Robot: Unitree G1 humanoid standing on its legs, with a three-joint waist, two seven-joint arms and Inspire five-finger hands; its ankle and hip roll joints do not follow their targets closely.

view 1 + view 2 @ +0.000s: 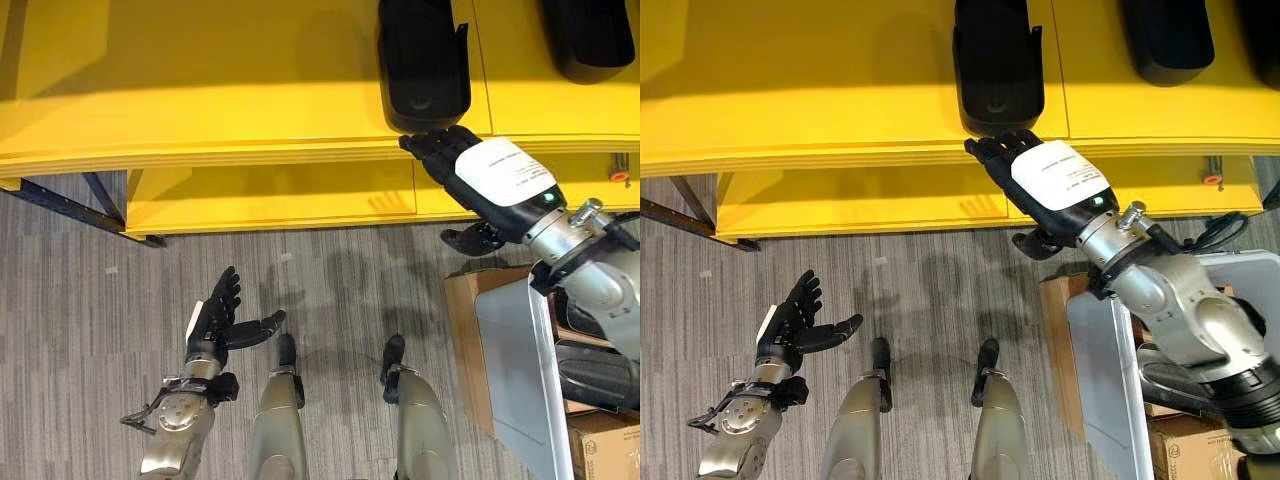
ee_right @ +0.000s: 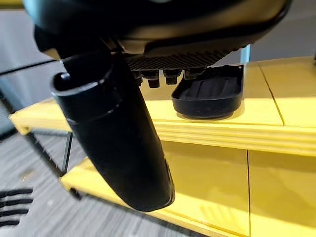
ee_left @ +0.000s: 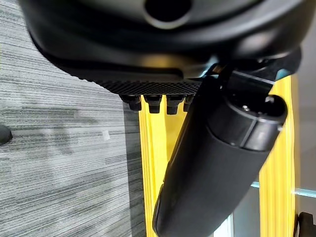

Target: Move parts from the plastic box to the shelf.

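A: What is cut off or hard to read here?

B: The black part (image 1: 424, 62) on the yellow shelf (image 1: 200, 110) runs off the top edge, so its far end is hidden. A second part (image 1: 596, 38) further right on the same shelf is cut off too. The cardboard box (image 1: 470, 330) on the floor at the right sits partly behind a grey panel (image 1: 520, 370), and what it holds cannot be made out.

A: Where is the right hand against the first part?

B: The right hand (image 1: 470, 170) reaches up to the shelf's front edge, fingers straight and stretched out, tips just at the near end of the part. Whether they touch it cannot be told from the head views. In the right wrist view the part (image 2: 210, 96) lies flat on the shelf (image 2: 266, 118) just past the fingertips (image 2: 154, 79), and the hand grips nothing.

A: And the left hand?

B: The left hand (image 1: 222, 315) hangs low over the grey carpet (image 1: 80, 300), well apart from the shelf, fingers spread and relaxed, holding nothing.
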